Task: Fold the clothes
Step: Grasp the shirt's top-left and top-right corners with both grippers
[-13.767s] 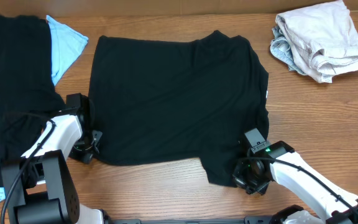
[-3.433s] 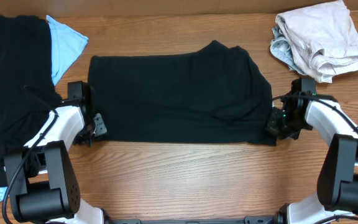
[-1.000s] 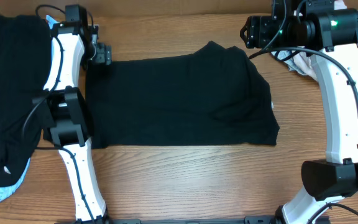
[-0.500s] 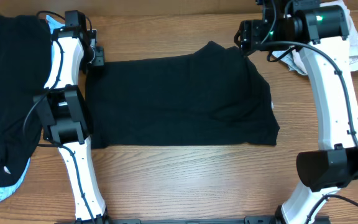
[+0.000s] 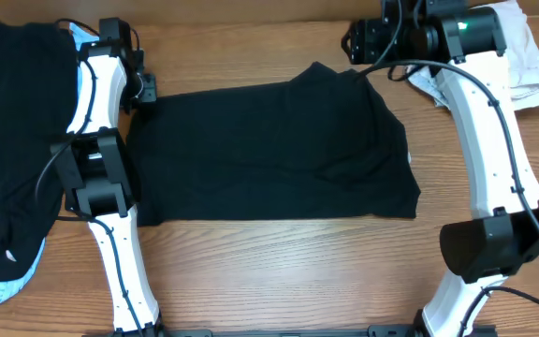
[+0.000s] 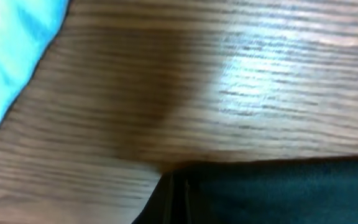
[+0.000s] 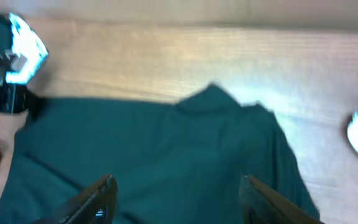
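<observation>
Wooden table (image 5: 279, 271). Black T-shirt (image 5: 269, 150) lies flat at centre, folded in half, collar at 12 o'clock. My left gripper (image 5: 145, 89) pinched shut on its 10 o'clock corner. My right gripper (image 5: 356, 42) hovers at 1 o'clock over collar, fingers (image 7: 101, 198) spread wide, holding nothing. Black garments (image 5: 17, 140) and light-blue garment (image 5: 87, 33) at 9 o'clock. Beige clothes (image 5: 531, 56) at 2 o'clock.

The left arm (image 5: 96, 80) stretches to the far-left corner of the black T-shirt (image 5: 269, 150) with the left tool (image 5: 146, 89) closed tight, while the right arm (image 5: 489, 140) holds the right tool (image 7: 174, 190) raised just beyond its collar, fingers (image 7: 101, 196) spread apart.
</observation>
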Tool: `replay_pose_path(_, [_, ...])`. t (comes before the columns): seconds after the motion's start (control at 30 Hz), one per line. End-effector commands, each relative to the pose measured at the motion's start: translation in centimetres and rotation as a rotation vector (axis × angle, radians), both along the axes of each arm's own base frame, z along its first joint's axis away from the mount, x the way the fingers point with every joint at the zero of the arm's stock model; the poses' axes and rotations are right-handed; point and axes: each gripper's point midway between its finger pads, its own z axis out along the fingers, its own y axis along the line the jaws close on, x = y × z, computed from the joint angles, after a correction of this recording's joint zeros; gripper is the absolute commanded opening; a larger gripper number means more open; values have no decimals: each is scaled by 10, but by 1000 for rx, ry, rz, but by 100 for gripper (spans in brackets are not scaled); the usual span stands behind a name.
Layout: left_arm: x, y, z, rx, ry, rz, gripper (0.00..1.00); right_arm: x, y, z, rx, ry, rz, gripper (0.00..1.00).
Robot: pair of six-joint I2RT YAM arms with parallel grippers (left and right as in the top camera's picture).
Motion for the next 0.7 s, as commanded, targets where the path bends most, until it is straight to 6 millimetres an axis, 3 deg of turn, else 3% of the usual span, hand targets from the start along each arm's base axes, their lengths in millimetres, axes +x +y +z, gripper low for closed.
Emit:
replay_pose_path(0.0, [-7,6,1,34,30,17,4,23,15,-33,-17,6,24,71])
replay_pose_path(0.07, [-10,5,0,30,44,20,4,42,19,-50,-21,-12,21,80])
replay_pose_path(0.23, [-11,3,-1,18,47,39,4,79,20,-112,-53,5,-15,81])
replay_pose_path(0.4, [-11,3,0,14,45,62,4,95,25,-172,-73,45,5,79])
replay_pose_path(0.67, [-12,3,-1,15,46,62,4,109,44,-232,-82,48,38,71])
